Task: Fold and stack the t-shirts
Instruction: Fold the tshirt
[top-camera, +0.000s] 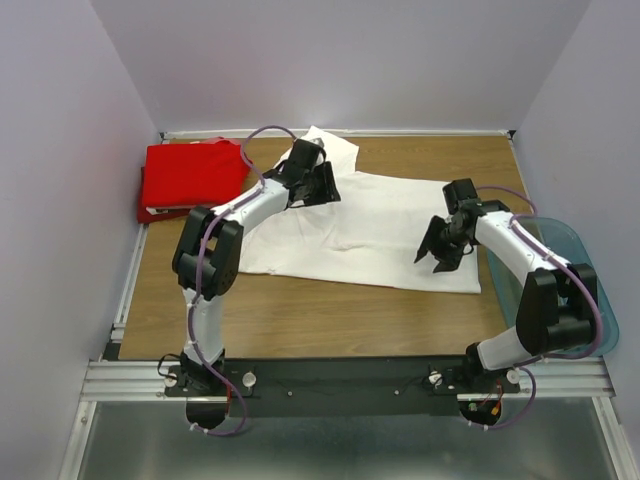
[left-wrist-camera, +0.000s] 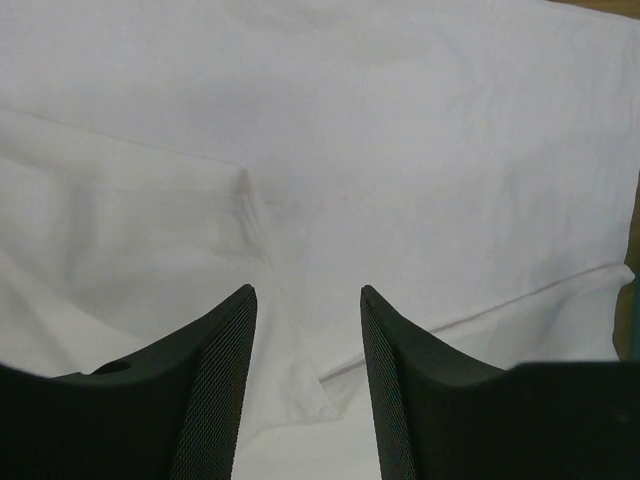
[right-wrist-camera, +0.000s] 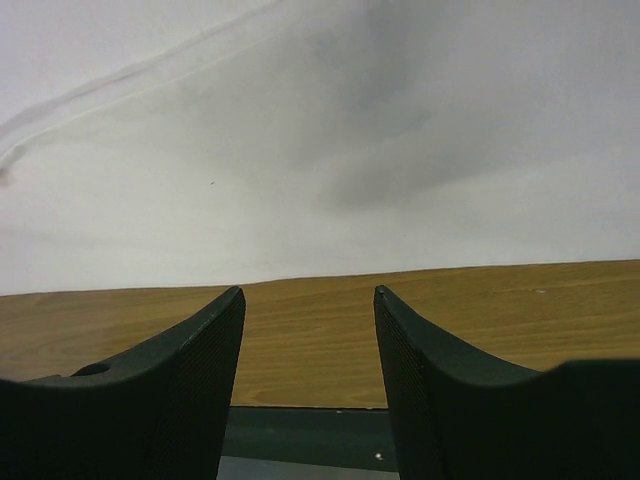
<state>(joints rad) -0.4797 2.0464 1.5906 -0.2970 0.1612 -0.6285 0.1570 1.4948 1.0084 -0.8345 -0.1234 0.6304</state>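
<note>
A white t-shirt (top-camera: 380, 225) lies spread flat across the middle of the table, one sleeve (top-camera: 332, 148) pointing to the back. A plain red t-shirt (top-camera: 190, 172) sits folded at the back left corner. My left gripper (top-camera: 318, 186) hovers over the white shirt's back left part, near that sleeve. Its jaws stand open in the left wrist view (left-wrist-camera: 307, 290), over creased white cloth (left-wrist-camera: 400, 150) with nothing between them. My right gripper (top-camera: 438, 252) hangs open above the shirt's front right part. In the right wrist view (right-wrist-camera: 309, 290) it faces the shirt's near hem (right-wrist-camera: 300, 150) and bare wood.
A translucent blue-tinted plastic tub (top-camera: 565, 262) stands at the right edge, under the right arm's elbow. Bare wooden table (top-camera: 330, 315) runs between the shirt and the black front rail (top-camera: 340, 375). White walls close in the left, back and right sides.
</note>
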